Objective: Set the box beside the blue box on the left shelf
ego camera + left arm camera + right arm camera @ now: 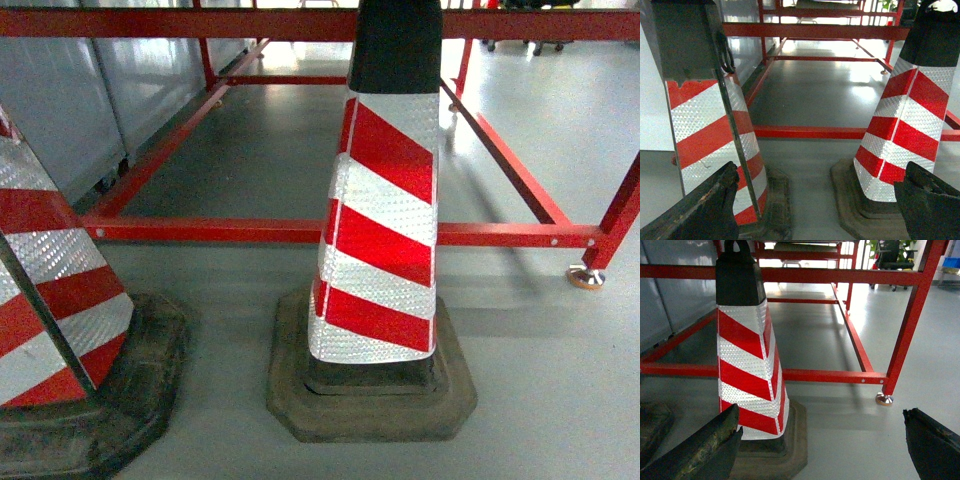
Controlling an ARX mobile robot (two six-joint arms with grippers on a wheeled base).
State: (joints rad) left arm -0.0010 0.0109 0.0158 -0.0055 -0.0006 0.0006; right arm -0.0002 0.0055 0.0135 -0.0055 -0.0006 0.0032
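Observation:
The box is out of view in all three views, the blue box shows at the far top right of the right wrist view, and I cannot pick out a left shelf. My left gripper [820,202] is open with nothing between its dark fingers [710,207]; it hangs low over the grey floor, between two striped cones. My right gripper [822,442] is also open and empty, its left finger [710,442] close to the base of a cone. Neither gripper shows in the head view.
A red-and-white cone [380,230] on a black base stands straight ahead, and a second cone [50,290] is at the left. Behind them runs a low red metal frame [250,230] with a foot [586,278] at the right. Grey panels [70,100] line the left.

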